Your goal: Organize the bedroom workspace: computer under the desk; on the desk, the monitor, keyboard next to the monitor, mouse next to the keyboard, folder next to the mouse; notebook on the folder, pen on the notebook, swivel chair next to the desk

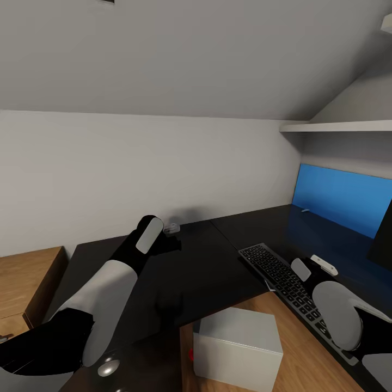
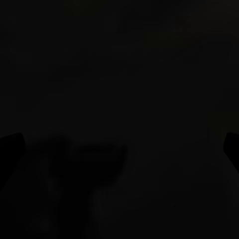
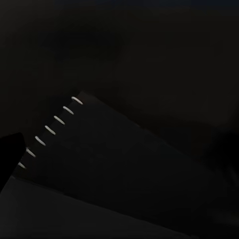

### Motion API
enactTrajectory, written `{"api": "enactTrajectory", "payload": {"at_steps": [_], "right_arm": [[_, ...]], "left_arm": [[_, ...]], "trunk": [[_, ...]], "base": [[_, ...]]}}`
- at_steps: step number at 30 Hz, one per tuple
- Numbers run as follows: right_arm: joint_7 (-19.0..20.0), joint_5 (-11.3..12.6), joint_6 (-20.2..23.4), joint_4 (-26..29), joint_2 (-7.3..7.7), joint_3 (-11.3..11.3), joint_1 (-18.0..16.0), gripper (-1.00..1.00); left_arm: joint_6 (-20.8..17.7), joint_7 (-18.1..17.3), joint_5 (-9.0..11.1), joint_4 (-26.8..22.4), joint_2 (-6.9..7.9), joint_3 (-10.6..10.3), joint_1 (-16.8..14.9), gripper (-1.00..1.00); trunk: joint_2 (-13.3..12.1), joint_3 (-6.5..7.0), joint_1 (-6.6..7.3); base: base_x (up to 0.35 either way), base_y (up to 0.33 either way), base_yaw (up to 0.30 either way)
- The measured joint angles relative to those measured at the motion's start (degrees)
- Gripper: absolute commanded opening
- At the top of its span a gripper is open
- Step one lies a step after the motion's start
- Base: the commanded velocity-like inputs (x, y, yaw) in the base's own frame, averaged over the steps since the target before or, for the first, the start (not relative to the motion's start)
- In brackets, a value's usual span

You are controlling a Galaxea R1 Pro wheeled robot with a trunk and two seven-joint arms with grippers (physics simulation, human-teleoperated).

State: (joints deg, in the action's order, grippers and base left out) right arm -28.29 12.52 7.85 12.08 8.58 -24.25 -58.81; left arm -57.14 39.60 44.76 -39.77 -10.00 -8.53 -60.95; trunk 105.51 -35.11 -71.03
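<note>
The glossy black L-shaped desk (image 1: 207,272) fills the middle of the head view. Along its right wing lies the dark grey keyboard (image 1: 280,280). The monitor's black edge (image 1: 384,234) shows at far right. On the wooden floor by the desk's inner corner stands the pale grey computer (image 1: 237,344). My left gripper (image 1: 172,228) hovers over the desk's back left part; its fingers stand wide apart at the edges of the left wrist view (image 2: 119,147). My right gripper (image 1: 322,265) is just right of the keyboard, open (image 3: 119,149) over the dark notebook (image 3: 109,159) with white spiral loops.
A blue wall panel (image 1: 343,198) backs the desk's right wing, with a small white thing (image 1: 305,210) at its foot. A white shelf (image 1: 337,126) hangs above. A light wooden drawer unit (image 1: 27,277) stands at left. The ceiling slopes low, and a silver drawer knob (image 1: 107,368) shows near me.
</note>
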Motion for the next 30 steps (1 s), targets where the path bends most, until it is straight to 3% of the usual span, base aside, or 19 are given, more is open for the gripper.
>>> {"api": "enactTrajectory", "payload": {"at_steps": [19,30], "right_arm": [[-0.16,-0.09,0.60,0.11,-0.05,0.22,-0.01,1.00],[-0.08,0.07,0.58,0.11,-0.05,0.21,-0.01,1.00]], "left_arm": [[0.02,0.00,-0.02,-0.09,0.00,0.00,0.00,1.00],[0.10,0.00,-0.01,-0.02,0.00,0.00,0.00,1.00]], "trunk": [[0.00,0.00,0.00],[0.00,0.01,0.00]], "base": [[-0.001,0.000,0.000],[-0.093,0.031,0.000]]}}
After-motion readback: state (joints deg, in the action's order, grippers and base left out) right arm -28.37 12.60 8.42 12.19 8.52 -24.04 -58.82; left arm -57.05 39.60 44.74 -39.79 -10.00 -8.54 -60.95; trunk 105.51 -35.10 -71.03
